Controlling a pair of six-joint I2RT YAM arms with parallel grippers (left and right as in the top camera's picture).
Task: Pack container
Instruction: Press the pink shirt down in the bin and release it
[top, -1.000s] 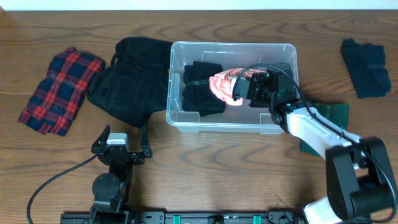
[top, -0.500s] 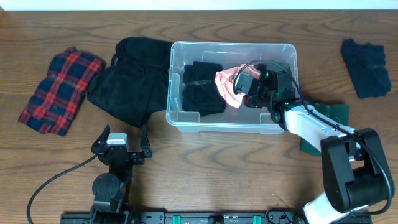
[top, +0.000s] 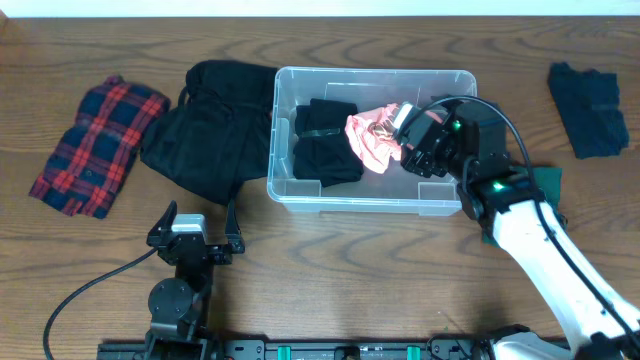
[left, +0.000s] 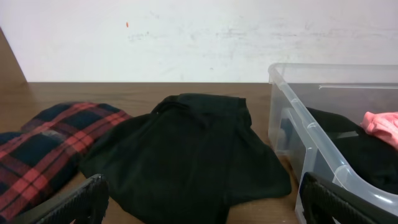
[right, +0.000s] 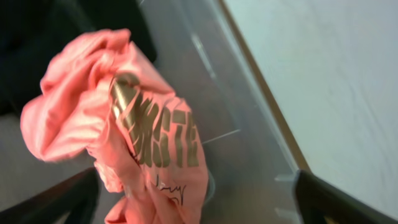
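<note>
Hovering over the right end of the container (top: 372, 72), the right gripper (top: 405, 143) is gaping empty beside a pink shirt (top: 370, 140) inside, while the left gripper (top: 196, 222) is sitting open, empty, in front.

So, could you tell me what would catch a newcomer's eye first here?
The pink shirt with gold lettering, crumpled inside the clear bin in the middle, stands out first. Then comes the red plaid cloth lying far left on the table, with a black garment between it and the bin.
</note>
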